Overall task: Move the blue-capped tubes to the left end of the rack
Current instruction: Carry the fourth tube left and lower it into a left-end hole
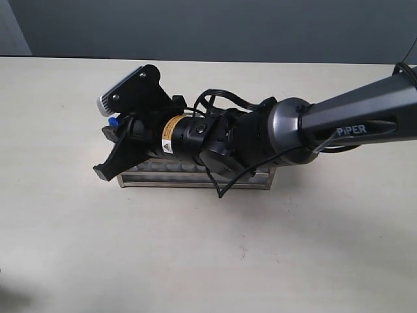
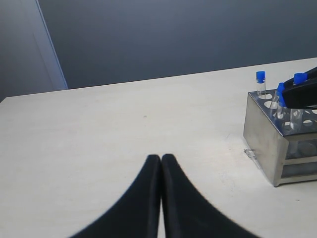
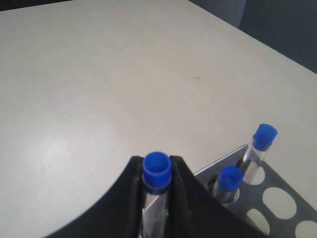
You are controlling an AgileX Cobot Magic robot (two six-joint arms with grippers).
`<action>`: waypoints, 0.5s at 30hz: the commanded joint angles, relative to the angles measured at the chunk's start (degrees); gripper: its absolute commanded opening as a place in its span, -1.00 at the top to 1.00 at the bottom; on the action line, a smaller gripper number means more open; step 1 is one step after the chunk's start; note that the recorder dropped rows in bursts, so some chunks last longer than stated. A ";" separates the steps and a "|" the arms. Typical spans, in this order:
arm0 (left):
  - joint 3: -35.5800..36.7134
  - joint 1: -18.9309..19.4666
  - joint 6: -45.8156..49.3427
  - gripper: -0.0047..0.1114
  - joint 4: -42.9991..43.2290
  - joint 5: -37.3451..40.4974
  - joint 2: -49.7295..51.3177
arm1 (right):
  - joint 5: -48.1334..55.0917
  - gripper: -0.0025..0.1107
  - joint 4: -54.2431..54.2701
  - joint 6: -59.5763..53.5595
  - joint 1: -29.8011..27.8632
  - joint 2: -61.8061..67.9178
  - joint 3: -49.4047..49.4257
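The silver rack (image 1: 195, 179) lies in the middle of the table, mostly hidden under my right arm. My right gripper (image 3: 157, 162) is at the rack's left end, shut on a blue-capped tube (image 3: 157, 174) held upright just below its cap. In the right wrist view two more blue-capped tubes (image 3: 230, 179) (image 3: 264, 135) stand in holes at the rack's corner (image 3: 220, 161). The left wrist view shows the rack (image 2: 262, 134) with tubes (image 2: 260, 77) off to one side. My left gripper (image 2: 161, 157) is shut and empty over bare table.
The light tabletop (image 1: 208, 261) surrounds the rack on all sides. A dark wall (image 2: 173, 39) runs behind the table's far edge. The right arm (image 1: 339, 127) stretches across the rack from the right.
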 commanded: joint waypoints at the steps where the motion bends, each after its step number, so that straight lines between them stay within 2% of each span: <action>1: -0.30 -0.25 -0.04 0.90 -0.30 -0.48 0.20 | 1.17 0.45 -0.87 0.21 0.09 -0.18 -0.20; 4: -0.30 -0.25 -0.04 0.90 -0.30 -0.48 0.20 | 1.27 0.30 -0.75 0.21 0.09 -0.18 -0.20; 13: -0.30 -0.25 -0.04 0.90 -0.30 -0.48 0.20 | 0.80 0.32 0.98 -0.14 -0.04 -0.68 -0.20; 15: -0.30 -0.25 -0.04 0.90 -0.30 -0.48 0.20 | 0.80 0.42 0.98 -0.24 -0.04 -1.35 -0.20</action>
